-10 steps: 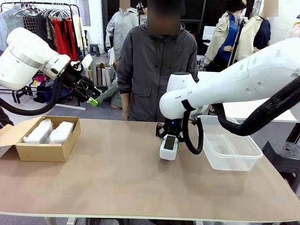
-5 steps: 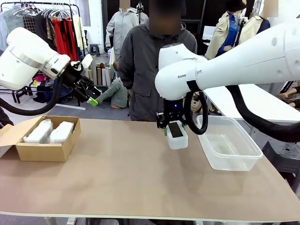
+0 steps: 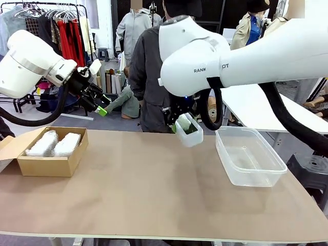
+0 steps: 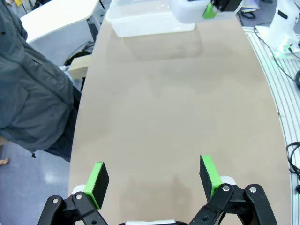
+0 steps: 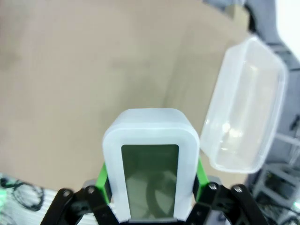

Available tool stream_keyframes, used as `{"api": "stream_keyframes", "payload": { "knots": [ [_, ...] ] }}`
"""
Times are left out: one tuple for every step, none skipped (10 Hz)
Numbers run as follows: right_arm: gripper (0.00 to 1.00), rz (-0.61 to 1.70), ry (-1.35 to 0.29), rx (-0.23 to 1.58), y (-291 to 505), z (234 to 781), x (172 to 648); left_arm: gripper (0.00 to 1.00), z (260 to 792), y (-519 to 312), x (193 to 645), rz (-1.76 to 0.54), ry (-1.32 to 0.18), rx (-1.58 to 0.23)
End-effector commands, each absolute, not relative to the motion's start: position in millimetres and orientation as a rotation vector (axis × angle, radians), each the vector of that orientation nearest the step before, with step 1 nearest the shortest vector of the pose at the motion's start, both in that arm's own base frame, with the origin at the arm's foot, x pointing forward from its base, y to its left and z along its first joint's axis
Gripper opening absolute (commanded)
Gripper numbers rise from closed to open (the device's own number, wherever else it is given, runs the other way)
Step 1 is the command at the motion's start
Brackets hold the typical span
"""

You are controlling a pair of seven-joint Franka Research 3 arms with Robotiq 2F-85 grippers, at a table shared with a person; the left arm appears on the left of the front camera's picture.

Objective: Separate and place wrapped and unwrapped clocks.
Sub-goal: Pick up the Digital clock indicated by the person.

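Clock (image 5: 149, 164), bare and white, sits clamped in the right gripper (image 3: 180, 126), lifted above the table (image 3: 143, 189) left of the clear tub (image 3: 249, 159). Left gripper (image 4: 152, 180) hangs wide. Two wrapped clocks (image 3: 54, 143) lie in the far-left box (image 3: 51, 165).

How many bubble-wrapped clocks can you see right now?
2, lying side by side in the cardboard box at the table's left: one wrapped clock and another wrapped clock beside it. None seems hidden.
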State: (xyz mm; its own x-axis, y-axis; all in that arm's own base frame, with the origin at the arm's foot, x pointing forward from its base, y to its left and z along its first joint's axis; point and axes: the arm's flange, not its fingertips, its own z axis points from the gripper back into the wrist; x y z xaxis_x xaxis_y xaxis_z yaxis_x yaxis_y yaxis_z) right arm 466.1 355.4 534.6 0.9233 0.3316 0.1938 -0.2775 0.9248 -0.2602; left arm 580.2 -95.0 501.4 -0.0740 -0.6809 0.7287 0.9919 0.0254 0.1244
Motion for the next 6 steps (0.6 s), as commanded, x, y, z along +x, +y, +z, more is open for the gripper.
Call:
{"api": "stream_keyframes", "payload": {
  "knots": [
    [0.00,0.385,-0.281,-0.237,353,562,467,1.00,502,-94,579,-1.506,-0.749,-0.540],
    [0.00,0.396,-0.314,-0.223,354,572,465,1.00,502,-94,579,-1.506,-0.749,-0.540],
    [0.00,0.397,-0.353,-0.218,354,580,461,1.00,502,-94,579,-1.506,-0.749,-0.540],
    [0.00,0.404,-0.379,-0.213,352,592,458,1.00,502,-94,579,-1.506,-0.749,-0.540],
    [0.00,0.400,-0.404,-0.204,351,597,453,1.00,502,-94,579,-1.506,-0.749,-0.540],
    [0.00,0.403,-0.416,-0.188,347,603,449,1.00,502,-94,579,-1.506,-0.749,-0.540]
  ]
}}
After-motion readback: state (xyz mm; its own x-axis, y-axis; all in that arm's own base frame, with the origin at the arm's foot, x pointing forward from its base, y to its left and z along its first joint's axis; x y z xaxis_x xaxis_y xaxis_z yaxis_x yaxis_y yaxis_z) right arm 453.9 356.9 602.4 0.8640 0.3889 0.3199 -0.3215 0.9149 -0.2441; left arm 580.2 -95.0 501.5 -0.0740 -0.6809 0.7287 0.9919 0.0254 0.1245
